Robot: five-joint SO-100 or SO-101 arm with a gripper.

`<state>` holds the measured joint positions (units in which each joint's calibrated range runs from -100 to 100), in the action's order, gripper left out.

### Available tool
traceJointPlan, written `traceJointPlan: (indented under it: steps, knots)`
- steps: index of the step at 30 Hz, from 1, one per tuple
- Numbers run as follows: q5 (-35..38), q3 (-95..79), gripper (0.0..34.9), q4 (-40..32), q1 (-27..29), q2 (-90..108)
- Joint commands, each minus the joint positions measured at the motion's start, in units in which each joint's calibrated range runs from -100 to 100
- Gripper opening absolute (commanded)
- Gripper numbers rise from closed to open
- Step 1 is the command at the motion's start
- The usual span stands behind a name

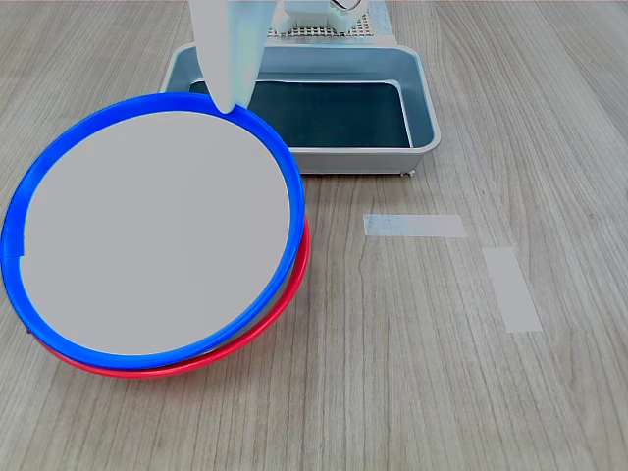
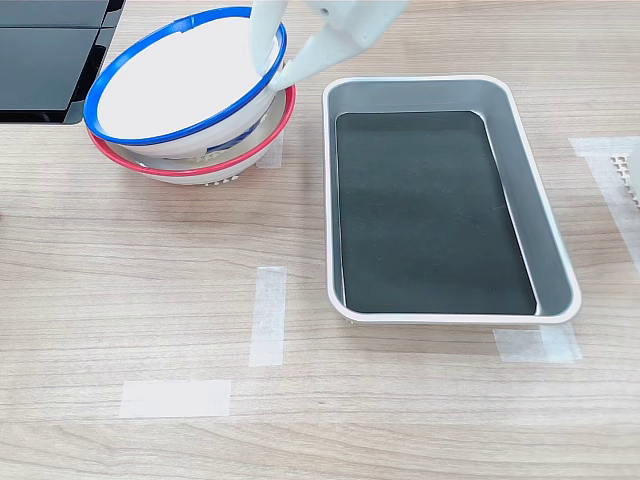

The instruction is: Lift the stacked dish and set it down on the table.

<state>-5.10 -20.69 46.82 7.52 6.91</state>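
Because pinched at its far rim by the jaws, 1 finger (image 2: pixel 262 40) inside, 1 outside, tilted: blue bowl (image 1: pixel 157 231) atop the red bowl (image 1: pixel 280 309). Not yet on the worktop (image 1: pixel 442 373); beside the tray (image 2: pixel 545 220).

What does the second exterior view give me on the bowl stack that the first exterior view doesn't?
Only the second exterior view shows the bowls' outer sides, with the blue-rimmed bowl tilted inside the red-rimmed bowl, and a dark object in the second exterior view's top left. Only the first exterior view shows the blue-rimmed bowl's whole inside from above. Both show the end effector at the blue rim, the tray and the tape strips on the table.
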Motion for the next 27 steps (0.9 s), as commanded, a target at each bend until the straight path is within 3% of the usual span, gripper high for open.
traceJointPlan:
  steps: [1,11,20,23,26,27]
  knots:
    - [0.78,1.62,0.1,-0.39,-0.70,5.16]
    - [2.88,-3.75,0.0,-7.49,-2.30,12.50]
    - [5.76,-10.03,0.3,-4.93,-0.89,13.01]
    - [7.18,-12.13,12.8,-2.45,-0.04,11.73]
    - [7.57,-13.40,22.1,-2.78,1.00,10.02]
    - [7.57,-13.49,23.8,-3.20,1.18,9.68]
